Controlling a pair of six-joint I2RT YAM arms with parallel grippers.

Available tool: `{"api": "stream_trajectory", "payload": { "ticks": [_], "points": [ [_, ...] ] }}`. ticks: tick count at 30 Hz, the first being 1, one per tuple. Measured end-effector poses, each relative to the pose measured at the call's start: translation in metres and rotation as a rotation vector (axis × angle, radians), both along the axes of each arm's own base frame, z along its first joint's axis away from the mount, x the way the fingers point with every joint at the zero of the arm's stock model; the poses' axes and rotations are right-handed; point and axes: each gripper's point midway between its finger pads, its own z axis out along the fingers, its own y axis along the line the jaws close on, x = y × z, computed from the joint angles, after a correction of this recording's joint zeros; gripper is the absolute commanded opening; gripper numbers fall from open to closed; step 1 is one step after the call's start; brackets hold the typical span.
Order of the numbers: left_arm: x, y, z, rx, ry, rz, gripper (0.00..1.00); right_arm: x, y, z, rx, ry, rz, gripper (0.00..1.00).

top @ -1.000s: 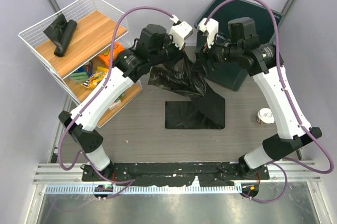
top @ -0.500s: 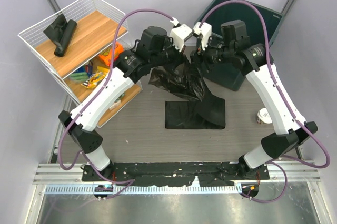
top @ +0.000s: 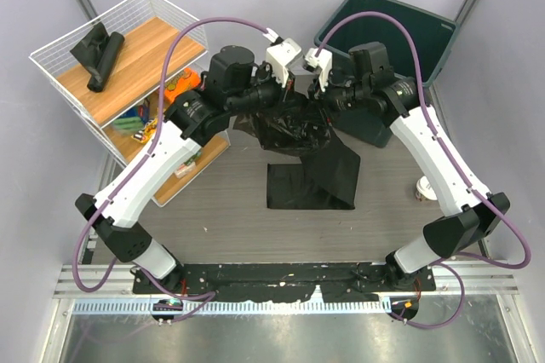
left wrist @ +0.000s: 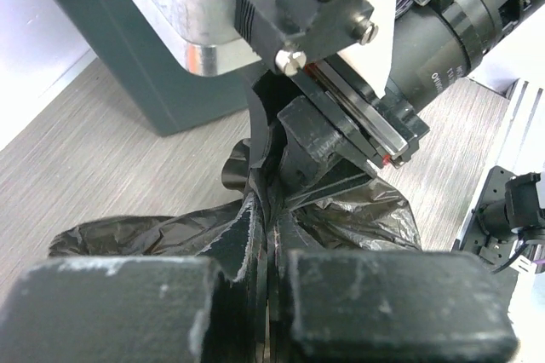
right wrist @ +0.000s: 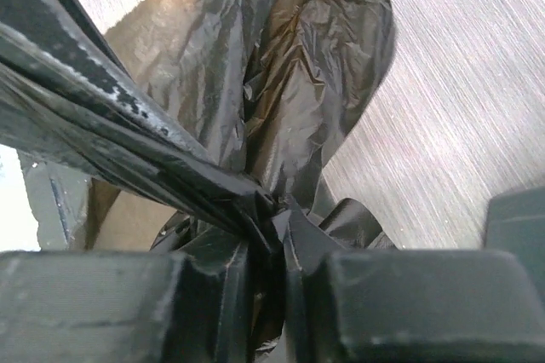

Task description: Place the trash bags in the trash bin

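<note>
Table [top: 221,210] grey wood-grain, arm bases at near edge. Trash bin [top: 436,25] at far R corner, mouth up, inside partly hidden by R arm. Wire rack [top: 145,56] far L. Trash bags in 3 spots: big crinkled sack [top: 294,129] mid-table just L of bin, top lifted, lower end trailing onto flat sheet [top: 294,188], which lies on table nearer the bases; roll [top: 98,56] on rack's top shelf, well apart. Left pincer [left wrist: 266,295] clamped tight on a fold of sack. Right pincer [right wrist: 268,278] faces it, nearly touching, closed on same bunched plastic; both wrist views show film pinched betw fingers. Step, my read: 2-arm hold on sack made, carry to bin not yet begun. Next needs: raise till trailing end clears bin rim, swing R + away, release over mouth. Prob sheet drags along if stuck to sack. Edges: bin's near wall just beside R wrist, so lift before swinging. Room: bare table strip betw sheet and bases, more to L. Cup [top: 428,188] beside R forearm, keep off it
</note>
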Motion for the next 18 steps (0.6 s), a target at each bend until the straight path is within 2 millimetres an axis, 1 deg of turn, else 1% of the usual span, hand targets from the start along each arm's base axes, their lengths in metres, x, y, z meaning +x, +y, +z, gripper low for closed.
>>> {"api": "stream_trajectory", "payload": {
  "ticks": [1,2,3,5,6,7,8,9,10,11,15,18],
  "points": [
    [0.000,0.000,0.000,-0.001,-0.001,0.000,0.00,0.000,0.000,0.001,0.001,-0.002,0.001,0.09],
    [0.000,0.000,-0.001,0.000,-0.001,0.001,0.00,0.000,0.000,0.001,0.000,-0.005,0.001,0.01],
    [0.001,0.000,-0.002,0.002,0.000,0.001,0.09,0.001,-0.001,0.001,-0.002,-0.008,-0.001,0.01],
    [0.002,0.001,-0.004,0.009,-0.002,0.004,0.30,0.002,-0.002,0.002,-0.008,-0.015,-0.011,0.01],
    [0.003,0.002,-0.005,0.013,-0.003,0.008,0.47,0.003,-0.003,0.004,-0.013,-0.021,-0.019,0.01],
    [0.005,0.003,-0.006,0.015,-0.004,0.012,0.60,0.004,-0.004,0.006,-0.015,-0.026,-0.025,0.01],
    [0.006,0.005,-0.005,0.016,-0.007,0.015,0.78,0.006,-0.006,0.008,-0.017,-0.032,-0.035,0.01],
    [0.007,0.006,-0.005,0.018,-0.011,0.016,0.90,0.007,-0.008,0.010,-0.019,-0.039,-0.045,0.01],
    [0.007,0.010,-0.006,0.014,-0.004,0.022,0.96,0.009,-0.010,0.012,-0.021,-0.045,-0.055,0.01],
    [0.008,0.015,-0.006,0.020,-0.011,0.024,1.00,0.010,-0.012,0.014,-0.022,-0.050,-0.065,0.01],
    [-0.002,0.029,-0.003,0.050,-0.053,-0.013,1.00,0.014,-0.023,0.018,-0.037,-0.055,-0.105,0.01],
    [-0.022,0.038,0.002,0.084,-0.100,-0.101,1.00,0.014,-0.029,0.024,-0.041,-0.058,-0.123,0.01]
  ]
}}
